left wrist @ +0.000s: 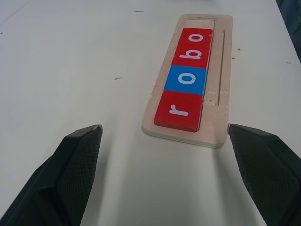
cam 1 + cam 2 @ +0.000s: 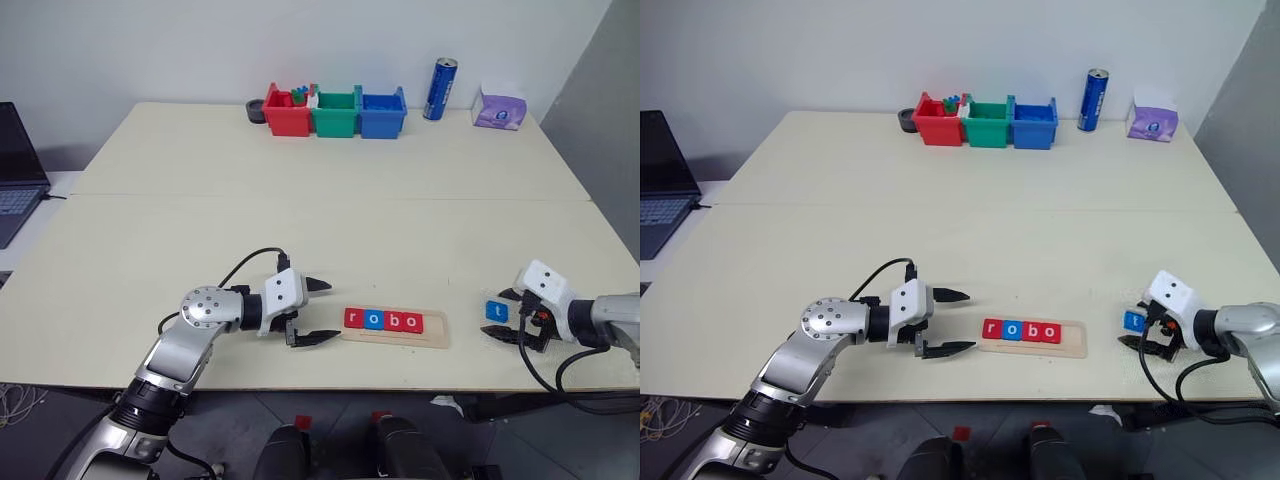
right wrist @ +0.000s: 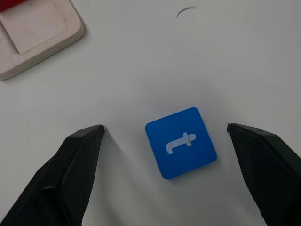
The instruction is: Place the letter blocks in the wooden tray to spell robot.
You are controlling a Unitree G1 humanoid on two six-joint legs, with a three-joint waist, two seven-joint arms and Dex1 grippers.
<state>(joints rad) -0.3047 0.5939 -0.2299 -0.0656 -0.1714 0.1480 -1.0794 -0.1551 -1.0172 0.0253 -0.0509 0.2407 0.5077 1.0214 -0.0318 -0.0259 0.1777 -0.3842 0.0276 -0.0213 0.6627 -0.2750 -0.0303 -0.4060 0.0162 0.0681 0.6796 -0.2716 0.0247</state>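
Blue square t tile (image 3: 181,142) | lies flat on table, right of pale wooden tray (image 2: 436,333) holding r-o-b-o | R gripper (image 3: 164,136) open, straddling it for pickup | L gripper (image 2: 310,312) open, idle beside tray

Tiles in wooden tray (image 2: 437,331) read "r o b o": red r (image 1: 179,110), blue o (image 1: 186,80), red b (image 1: 191,54), red o (image 1: 196,37). Loose blue tile (image 3: 180,142) on table: "t".
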